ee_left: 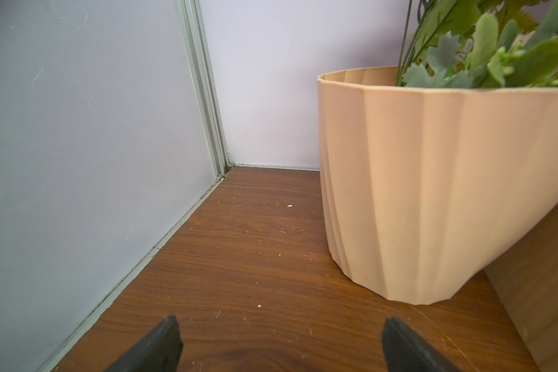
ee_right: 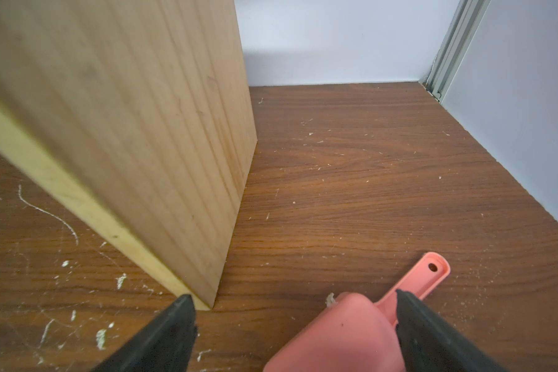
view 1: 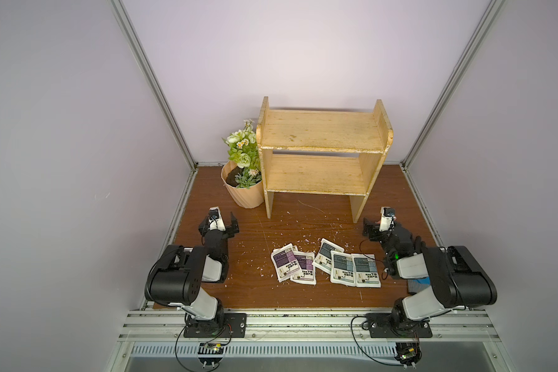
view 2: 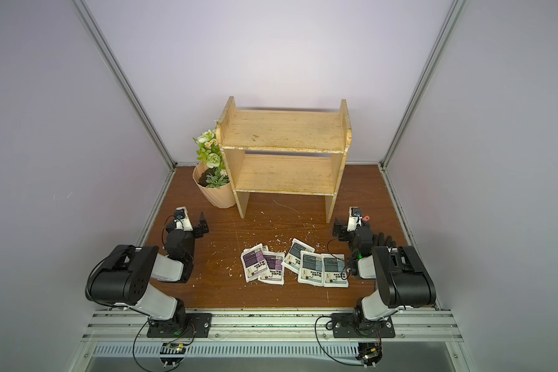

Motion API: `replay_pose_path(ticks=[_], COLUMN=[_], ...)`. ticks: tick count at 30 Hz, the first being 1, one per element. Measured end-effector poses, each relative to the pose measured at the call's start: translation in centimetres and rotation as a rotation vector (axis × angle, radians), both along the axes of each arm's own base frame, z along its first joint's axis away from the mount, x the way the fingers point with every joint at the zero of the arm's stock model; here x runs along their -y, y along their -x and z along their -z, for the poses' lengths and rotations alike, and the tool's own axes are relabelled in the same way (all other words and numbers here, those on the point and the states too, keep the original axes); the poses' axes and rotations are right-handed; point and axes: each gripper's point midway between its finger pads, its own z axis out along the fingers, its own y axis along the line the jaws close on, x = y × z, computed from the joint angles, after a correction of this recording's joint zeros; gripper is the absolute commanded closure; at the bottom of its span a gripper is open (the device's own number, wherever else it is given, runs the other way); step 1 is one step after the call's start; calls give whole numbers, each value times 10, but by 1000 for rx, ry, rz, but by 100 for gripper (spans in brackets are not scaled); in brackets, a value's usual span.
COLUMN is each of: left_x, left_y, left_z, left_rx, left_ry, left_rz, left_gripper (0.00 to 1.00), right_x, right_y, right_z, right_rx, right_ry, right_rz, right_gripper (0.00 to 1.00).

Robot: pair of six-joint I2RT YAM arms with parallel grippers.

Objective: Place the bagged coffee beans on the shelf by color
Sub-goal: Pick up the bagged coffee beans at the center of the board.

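Top views: shelf (view 1: 322, 132) stands at the back of the table (view 1: 239, 257); both of its boards are bare in both top views.
Beans: bagged coffee beans (view 1: 342, 267) all lie flat on the table in front of the shelf, well apart from it, between the two arms.
Colour split: purple pouches (view 1: 285, 264) overlap on the left-arm side, two faces showing; a white corner behind them is perhaps a third. Three grey-blue pouches (view 1: 366, 270) overlap on the right-arm side.
Left wrist: left gripper (ee_left: 281, 325) has its jaws spread wide with nothing between them; flowerpot (ee_left: 416, 193) ahead.
Right wrist: right gripper (ee_right: 293, 298) has its jaws spread wide and grips nothing; a pink scoop (ee_right: 342, 335) lies on the table beneath them, near the shelf's side panel.
Done: nothing, by my reading.
Remaining: every pouch is to be lifted and set down, presumably one colour per board.
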Motion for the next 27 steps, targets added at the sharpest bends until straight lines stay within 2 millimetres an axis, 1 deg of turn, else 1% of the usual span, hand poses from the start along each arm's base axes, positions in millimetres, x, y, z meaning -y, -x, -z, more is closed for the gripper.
replay_pose_path(ticks=[23,27], left_x=[0,0], left_y=[0,0], left_z=[0,0], left_rx=[0,0], left_ry=[0,0], left_rz=[0,0], left_gripper=[0,0], right_x=[0,0], right_y=[-3,-3], right_z=[-3,-3], right_rx=[-3,-3], right_ry=[1,1], right_rz=[3,4], right_gripper=[0,2])
